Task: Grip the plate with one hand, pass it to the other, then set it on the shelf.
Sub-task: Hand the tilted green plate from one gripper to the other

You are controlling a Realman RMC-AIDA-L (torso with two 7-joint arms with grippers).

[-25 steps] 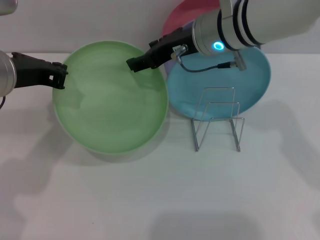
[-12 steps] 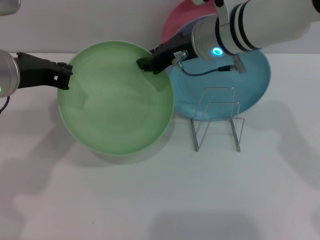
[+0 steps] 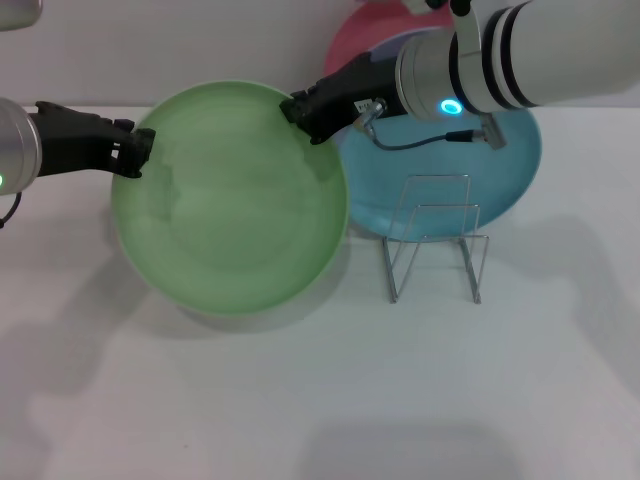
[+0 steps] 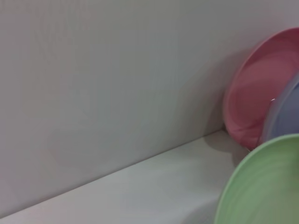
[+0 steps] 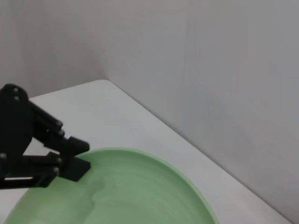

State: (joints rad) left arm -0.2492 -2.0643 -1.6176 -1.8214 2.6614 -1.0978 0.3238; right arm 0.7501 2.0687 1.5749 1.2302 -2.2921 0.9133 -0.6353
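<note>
The light green plate (image 3: 232,198) is being held above the table (image 3: 300,400), near its far edge and left of centre. The left tool (image 3: 138,152) is clamping the plate's left rim, fingers closed on it. The right tool (image 3: 298,112) is meeting the plate's far right rim, apparently closing on it; it is almost fully closed. The wire shelf (image 3: 435,240) is standing just right of the plate, before a teal-blue plate (image 3: 500,170).

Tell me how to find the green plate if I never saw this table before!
Start at the white table and find the little wire rack standing on it. Left of the rack is the green plate, with the left gripper and right gripper at opposite edges. It is the biggest plate; the blue plate and pink plate sit behind.
</note>
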